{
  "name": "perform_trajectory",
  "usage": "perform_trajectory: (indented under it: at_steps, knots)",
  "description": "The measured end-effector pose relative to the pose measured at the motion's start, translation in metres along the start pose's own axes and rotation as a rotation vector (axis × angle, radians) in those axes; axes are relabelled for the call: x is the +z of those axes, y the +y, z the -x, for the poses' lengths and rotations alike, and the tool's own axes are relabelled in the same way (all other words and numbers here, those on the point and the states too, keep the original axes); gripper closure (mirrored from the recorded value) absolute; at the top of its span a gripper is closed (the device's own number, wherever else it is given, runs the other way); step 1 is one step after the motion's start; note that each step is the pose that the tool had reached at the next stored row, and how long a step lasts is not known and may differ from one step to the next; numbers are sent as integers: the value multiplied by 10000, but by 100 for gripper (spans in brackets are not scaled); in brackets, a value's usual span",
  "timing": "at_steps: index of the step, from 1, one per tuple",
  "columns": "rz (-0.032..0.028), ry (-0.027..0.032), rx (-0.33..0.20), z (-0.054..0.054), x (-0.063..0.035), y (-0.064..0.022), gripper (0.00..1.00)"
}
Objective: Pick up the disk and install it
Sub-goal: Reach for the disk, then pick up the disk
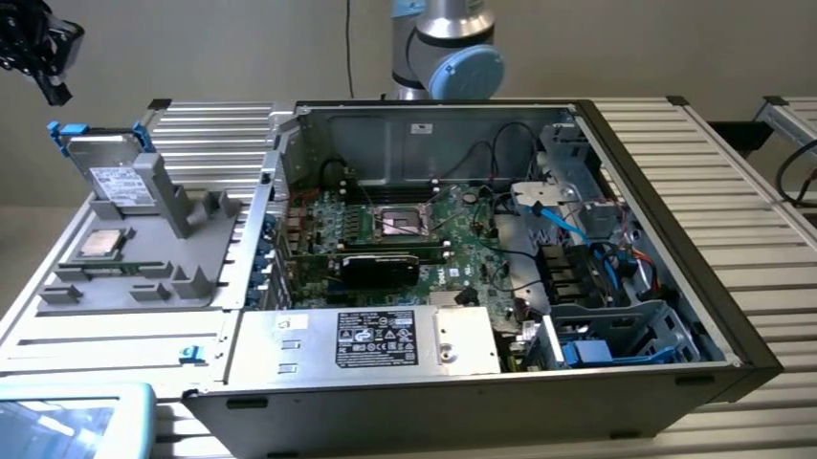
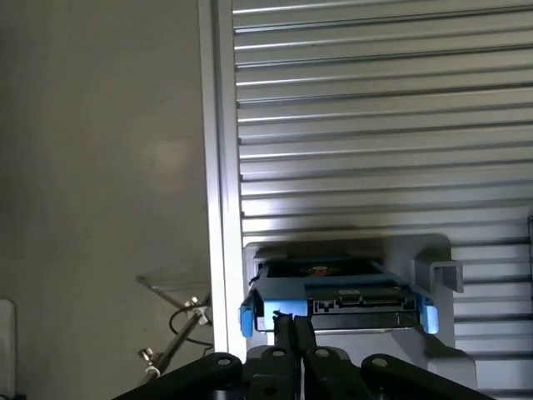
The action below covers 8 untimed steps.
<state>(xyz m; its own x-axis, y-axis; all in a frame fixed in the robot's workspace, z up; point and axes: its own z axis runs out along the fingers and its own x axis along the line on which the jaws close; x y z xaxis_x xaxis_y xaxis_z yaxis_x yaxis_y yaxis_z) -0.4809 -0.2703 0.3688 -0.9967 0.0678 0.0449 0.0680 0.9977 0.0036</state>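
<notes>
Grey holder (image 1: 179,258) at exterior view's left, blue-framed disk (image 1: 113,180) leaning in it. Hovered above with gripper (image 2: 291,327) fully closed, empty. Picked nothing, installed nothing in computer case (image 1: 511,406).

Slatted table (image 1: 721,143), computer case (image 1: 383,129), grey fixture (image 1: 141,273)

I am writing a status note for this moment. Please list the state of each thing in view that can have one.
end effector: shut, holding nothing, apart from the disk.
disk: standing tilted in the grey holder, not picked up.
CPU chip: lying flat on the grey holder.
computer case: open, with its inside exposed.
</notes>
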Motion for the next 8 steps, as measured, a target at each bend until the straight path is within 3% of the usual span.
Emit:
perform_trajectory:
  at_steps: [8]
  knots:
    - [0,0,-13,0,0,0,89]
